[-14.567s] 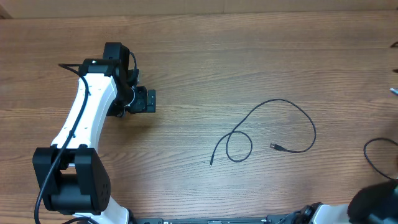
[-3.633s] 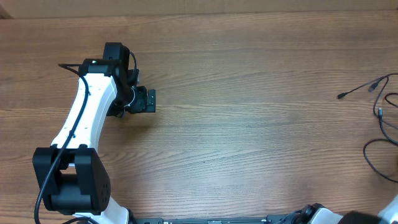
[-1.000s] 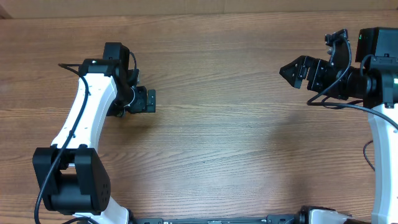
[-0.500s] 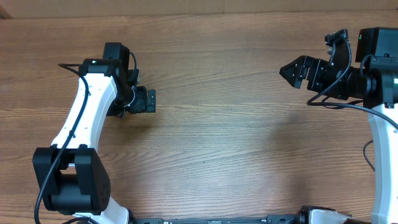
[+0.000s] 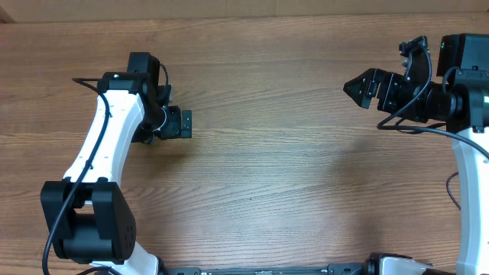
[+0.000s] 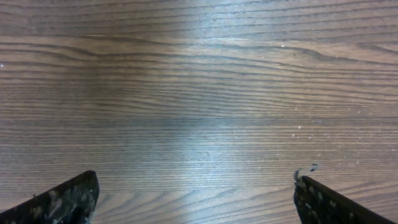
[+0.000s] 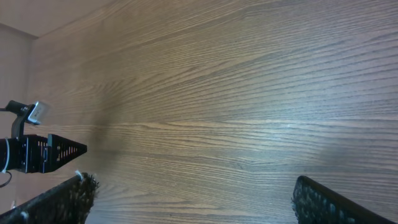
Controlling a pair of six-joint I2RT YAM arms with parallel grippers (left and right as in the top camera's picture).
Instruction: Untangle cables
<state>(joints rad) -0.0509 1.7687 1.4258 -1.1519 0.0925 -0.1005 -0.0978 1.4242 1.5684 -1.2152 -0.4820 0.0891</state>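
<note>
No cable shows on the bare wood in either wrist view. In the overhead view, a thin black cord arc (image 5: pixel 451 192) curves at the right edge beside the right arm; I cannot tell whether it is one of the cables. My left gripper (image 5: pixel 182 123) hangs over the left part of the table. It is open, with both fingertips at the lower corners of its wrist view (image 6: pixel 196 200) and nothing between them. My right gripper (image 5: pixel 376 66) points left at the upper right. It is open and empty (image 7: pixel 193 200).
The wooden table (image 5: pixel 290 168) fills all views, and its far edge runs along the top. The left arm (image 5: pixel 99 145) rises from the lower left. The right arm (image 5: pixel 470 153) stands along the right edge. A black pointed part (image 7: pixel 50 152) shows at the left of the right wrist view.
The cable that lay mid-table is gone from there. The right arm now stands over the upper right, where cords lay seconds ago. Nothing has moved in the last second.
</note>
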